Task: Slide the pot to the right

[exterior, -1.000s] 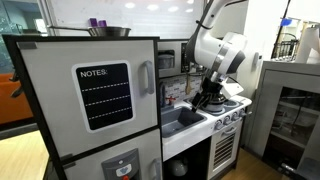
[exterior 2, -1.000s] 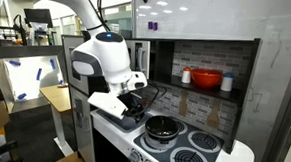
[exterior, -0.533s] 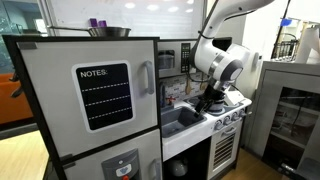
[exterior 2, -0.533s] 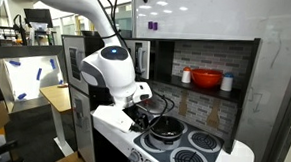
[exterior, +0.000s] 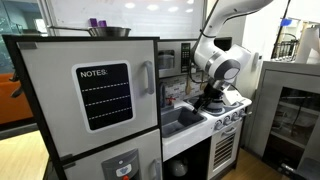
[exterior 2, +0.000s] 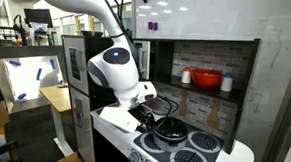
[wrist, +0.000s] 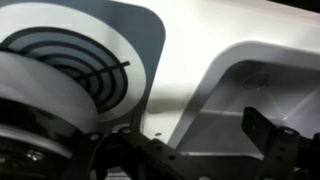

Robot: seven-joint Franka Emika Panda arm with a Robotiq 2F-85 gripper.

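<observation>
The pot [exterior 2: 168, 132] is small, round and grey with a dark inside, and sits on the rear burner nearest the sink in an exterior view. My gripper [exterior 2: 150, 117] hangs low just at the pot's sink-side rim. In the other exterior view the gripper [exterior: 210, 101] is over the stove and partly hides the pot. In the wrist view the gripper [wrist: 190, 148] has its dark fingers wide apart with nothing between them, above the white counter. A coil burner [wrist: 68, 60] shows at upper left; I cannot tell whether the pot shows there.
A sink [wrist: 255, 90] lies beside the stove [exterior: 185, 118]. More coil burners [exterior 2: 204, 142] sit nearer the front and far side. A red bowl [exterior 2: 207, 79] and white shakers [exterior 2: 186, 76] stand on the back shelf. A steel pan [exterior: 108, 31] sits on the fridge.
The arm has shifted slightly and come down beside the pot. The pot has slid a little to the right.
</observation>
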